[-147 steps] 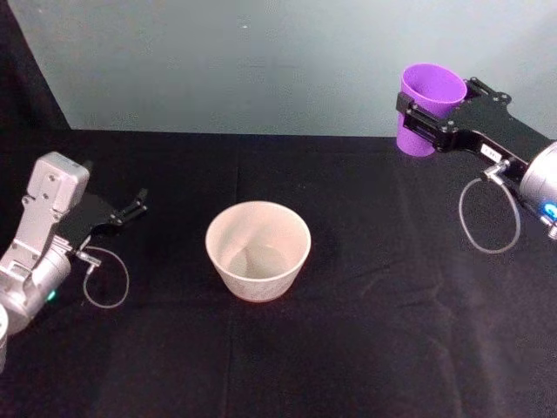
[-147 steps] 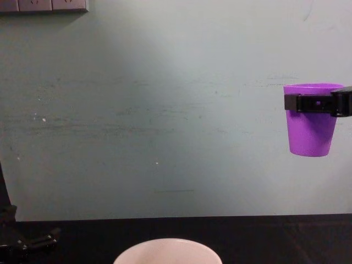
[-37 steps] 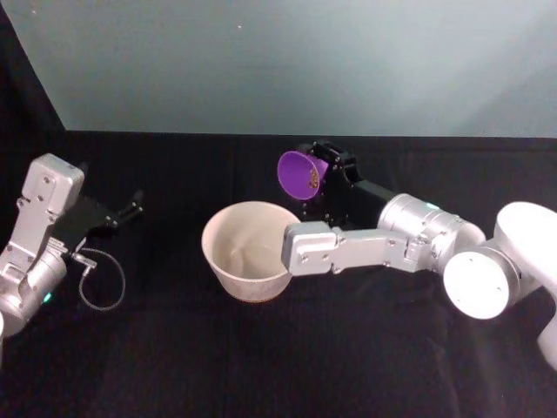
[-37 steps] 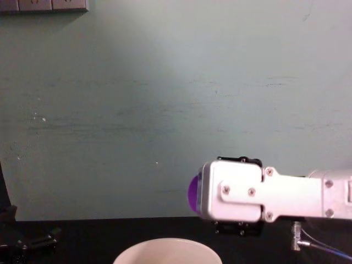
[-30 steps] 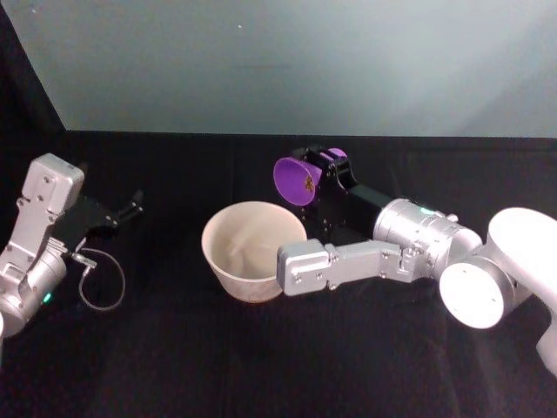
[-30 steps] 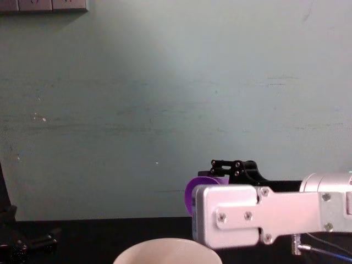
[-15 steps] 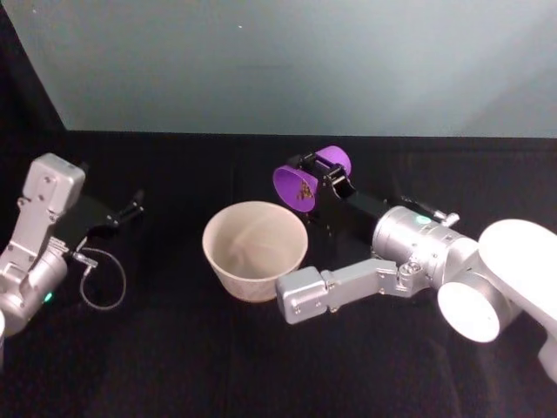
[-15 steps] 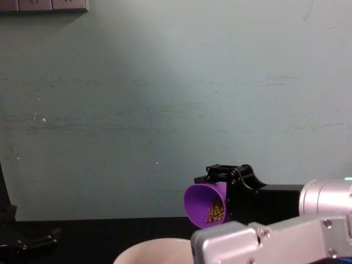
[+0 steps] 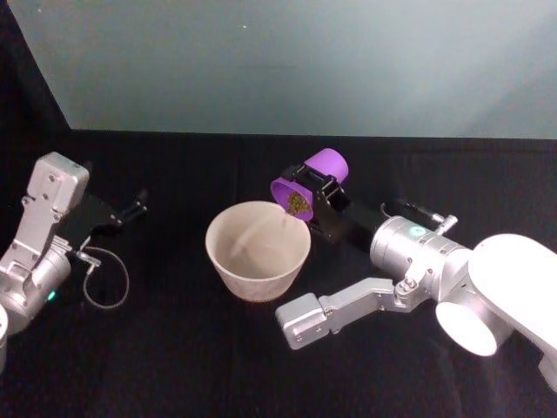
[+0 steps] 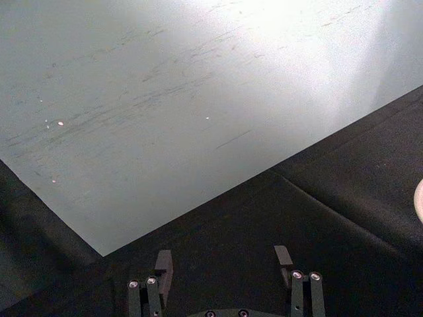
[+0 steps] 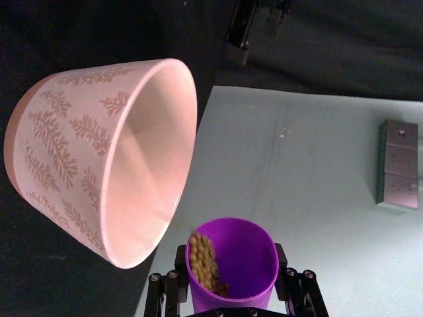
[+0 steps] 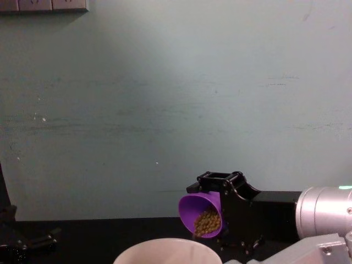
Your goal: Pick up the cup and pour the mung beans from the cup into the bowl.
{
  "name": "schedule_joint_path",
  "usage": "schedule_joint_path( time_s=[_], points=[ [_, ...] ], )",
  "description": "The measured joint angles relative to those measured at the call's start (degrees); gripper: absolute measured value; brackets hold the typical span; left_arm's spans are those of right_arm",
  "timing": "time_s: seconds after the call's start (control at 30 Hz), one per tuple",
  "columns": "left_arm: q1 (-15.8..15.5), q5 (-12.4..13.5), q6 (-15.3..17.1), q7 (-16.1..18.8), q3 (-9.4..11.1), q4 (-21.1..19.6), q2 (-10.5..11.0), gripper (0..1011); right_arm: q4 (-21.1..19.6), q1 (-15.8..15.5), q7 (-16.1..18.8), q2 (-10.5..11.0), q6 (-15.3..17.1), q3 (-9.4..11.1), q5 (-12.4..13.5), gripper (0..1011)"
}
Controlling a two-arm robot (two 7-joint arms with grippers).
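A black cloth covers the desk [image 9: 174,348], matte and faintly creased. On it stands the wide round pale pink bowl [image 9: 252,280], smooth inside, its outer wall printed with darker branching leaf sprigs in the right wrist view [image 11: 66,145]; the chest view catches its plain rim [image 12: 165,245].

Just beyond the bowl's far right edge, the right claw [image 9: 320,185] is closed around the small bright purple plastic cup [image 9: 324,164], its 2 black fingers pressing the smooth wall on either side, nearer the mouth than the base. The cup is tipped onto its side, mouth facing the bowl and sloping down, raised above the rim without touching it [image 12: 195,209]. The small olive-green mung beans [image 9: 297,203] lie heaped against the lowest part of the lip [image 12: 207,221].

Well apart at the desk's left side, the left claw [image 9: 135,207] is low over the cloth with its 2 fingers spread wide and nothing between them [image 10: 223,261].

Behind everything is a pale blue-green wall [image 12: 165,82], faintly scuffed, with a grey socket panel [image 12: 44,5] high up
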Motion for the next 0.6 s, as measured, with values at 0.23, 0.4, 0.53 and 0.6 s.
schedule_joint_path(
  time_s=[0.23,0.4,0.53,0.6],
  points=[
    [0.00,0.00,0.00,0.00,0.00,0.00,0.00,1000,-0.42,0.01,-0.51,-0.05,0.02,-0.50,-3.85,732],
    [0.01,0.00,0.00,0.00,0.00,0.00,0.00,1000,-0.61,0.00,-0.91,-0.14,0.35,-0.89,-5.88,732],
    [0.01,0.00,0.00,0.00,0.00,0.00,0.00,1000,-0.78,0.09,-1.30,-0.11,0.87,-1.31,-7.72,732],
    [0.00,0.00,0.00,0.00,0.00,0.00,0.00,1000,-0.78,0.24,-1.65,-0.04,1.14,-1.73,-9.03,732]
  ],
)
